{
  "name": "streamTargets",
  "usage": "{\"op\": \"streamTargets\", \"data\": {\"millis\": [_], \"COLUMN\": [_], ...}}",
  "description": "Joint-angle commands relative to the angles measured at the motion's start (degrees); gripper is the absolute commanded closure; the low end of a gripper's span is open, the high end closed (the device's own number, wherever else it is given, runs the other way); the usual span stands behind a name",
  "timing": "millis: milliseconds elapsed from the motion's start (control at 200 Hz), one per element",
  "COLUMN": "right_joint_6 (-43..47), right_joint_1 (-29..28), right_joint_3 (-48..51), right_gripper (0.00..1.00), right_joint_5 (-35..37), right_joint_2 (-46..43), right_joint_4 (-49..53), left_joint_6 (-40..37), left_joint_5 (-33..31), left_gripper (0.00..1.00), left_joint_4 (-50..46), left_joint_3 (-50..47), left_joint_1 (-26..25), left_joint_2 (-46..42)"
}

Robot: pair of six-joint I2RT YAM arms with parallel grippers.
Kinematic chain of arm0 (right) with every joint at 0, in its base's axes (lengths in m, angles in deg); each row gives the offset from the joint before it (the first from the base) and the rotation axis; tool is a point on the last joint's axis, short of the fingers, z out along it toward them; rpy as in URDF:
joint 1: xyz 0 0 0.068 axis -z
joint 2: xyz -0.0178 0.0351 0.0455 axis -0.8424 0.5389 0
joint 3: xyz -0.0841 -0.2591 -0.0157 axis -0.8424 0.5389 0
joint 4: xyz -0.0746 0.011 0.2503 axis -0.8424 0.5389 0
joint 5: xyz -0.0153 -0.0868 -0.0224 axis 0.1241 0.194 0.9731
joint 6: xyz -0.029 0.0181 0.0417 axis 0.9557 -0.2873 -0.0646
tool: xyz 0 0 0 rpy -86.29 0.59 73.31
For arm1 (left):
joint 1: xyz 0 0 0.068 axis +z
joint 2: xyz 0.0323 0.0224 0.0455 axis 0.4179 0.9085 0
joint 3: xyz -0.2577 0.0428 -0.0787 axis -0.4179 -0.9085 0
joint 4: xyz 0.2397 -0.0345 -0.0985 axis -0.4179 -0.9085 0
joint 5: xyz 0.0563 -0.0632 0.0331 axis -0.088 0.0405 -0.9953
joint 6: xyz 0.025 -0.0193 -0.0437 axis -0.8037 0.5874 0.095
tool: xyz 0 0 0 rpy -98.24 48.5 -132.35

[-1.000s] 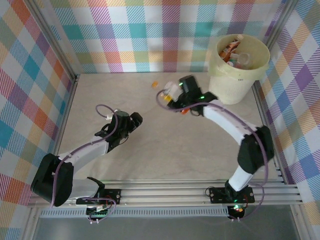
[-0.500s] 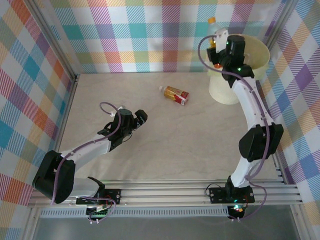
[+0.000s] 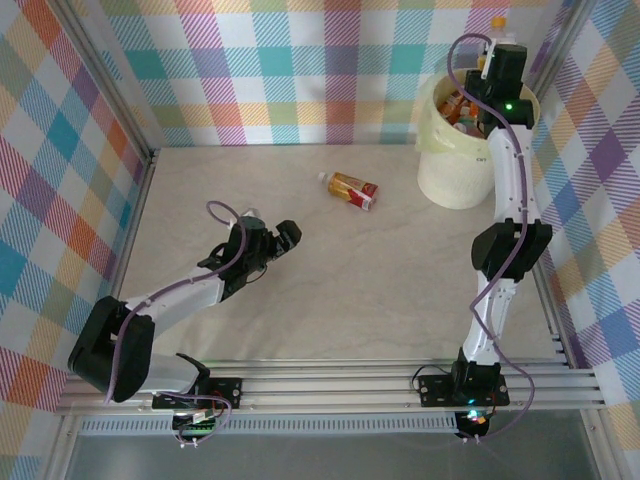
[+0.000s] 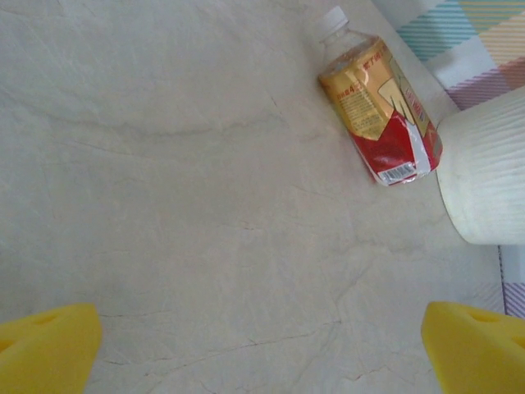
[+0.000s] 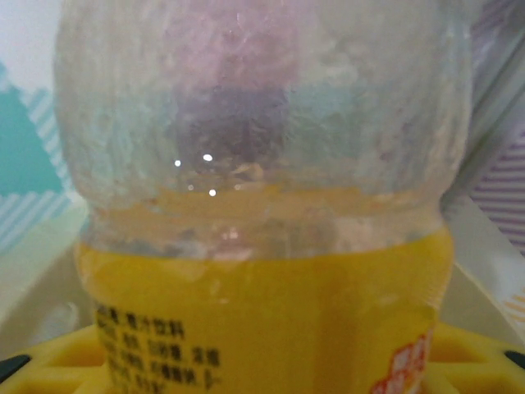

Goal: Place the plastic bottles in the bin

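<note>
Bin [image 3: 450, 178] with several bottles [image 3: 461, 104] inside

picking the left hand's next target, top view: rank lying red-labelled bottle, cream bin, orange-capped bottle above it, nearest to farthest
From the left hand:
1. Clear plastic bottle with red-and-gold label, lying on the table, just up-right.
2. Pale cream round plastic bin, far right corner.
3. Orange-capped plastic bottle, aloft over the bin's far rim.
</note>
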Motion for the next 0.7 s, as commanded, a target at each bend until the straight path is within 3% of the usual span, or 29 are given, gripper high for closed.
{"op": "streamTargets", "data": {"millis": [0, 220, 350, 485, 695], "right_joint_6": [-1.3, -3.6, -6.1, -8.8, -14.2], "right_joint_1": [1.5, 4.2, 4.9, 5.0, 5.0], "right_joint_3": [1.6, 7.7, 7.5, 3.2, 0.0], "right_gripper": [0.42, 0.35, 0.23, 0.07, 0.00], "right_joint_5": [5.8, 8.5, 9.5, 4.7, -2.9], "right_joint_2": [-2.0, -2.9, -1.6, -0.8, -4.4], "right_joint_4": [2.0, 1.0, 2.0, 5.8, 9.2], "left_joint_6": [-1.7, -3.6, -5.4, -6.4, -6.4], "left_joint_5": [1.3, 2.6, 3.3, 4.4, 5.9], "left_gripper": [0.00, 0.00, 0.00, 0.00, 0.00], "left_joint_4": [2.3, 3.5, 3.4, 3.3, 4.4], "left_joint_3": [1.6, 2.5, 3.9, 5.1, 5.8], "left_joint_1": [-0.7, -0.7, -0.7, -0.7, -0.6], "left_joint_2": [0.8, 2.8, 4.7, 6.4, 7.6]}}
